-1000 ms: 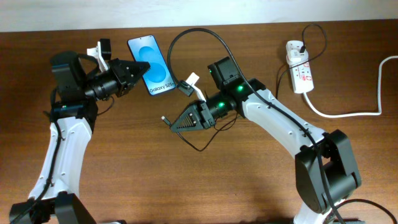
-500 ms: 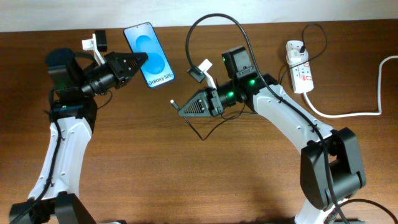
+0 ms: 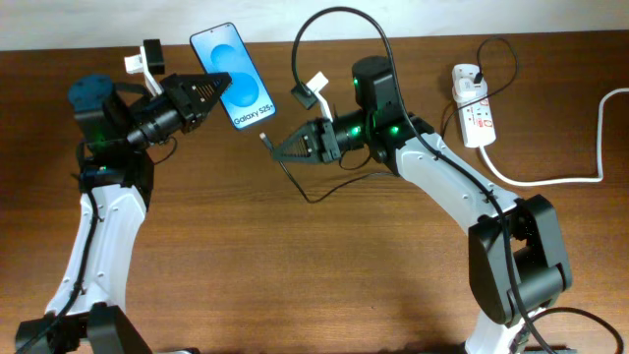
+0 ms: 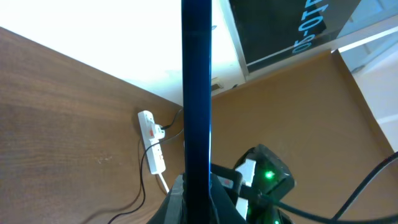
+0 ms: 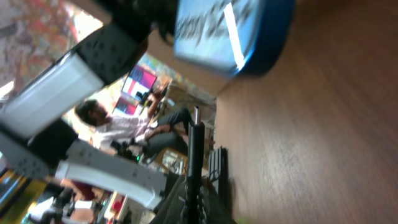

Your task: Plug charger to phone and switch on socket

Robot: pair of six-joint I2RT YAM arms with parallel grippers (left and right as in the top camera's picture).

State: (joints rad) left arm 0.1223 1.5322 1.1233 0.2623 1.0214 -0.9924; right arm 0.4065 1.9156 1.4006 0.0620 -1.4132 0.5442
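Left: left gripper (image 3: 216, 88) clamped on the phone (image 3: 236, 69), which it holds lifted and tilted over the table's back-left.

Centre: right gripper (image 3: 279, 152) closed on the charger (image 5: 194, 146) just behind the plug, tip aimed at the phone's lower edge, near but not touching. The port itself is blurred in the right wrist view, likely mid-edge.

To do well: square plug axis to that edge, brace the phone, push straight and slowly.

Right: socket (image 3: 473, 104) well apart, switch not yet reached.
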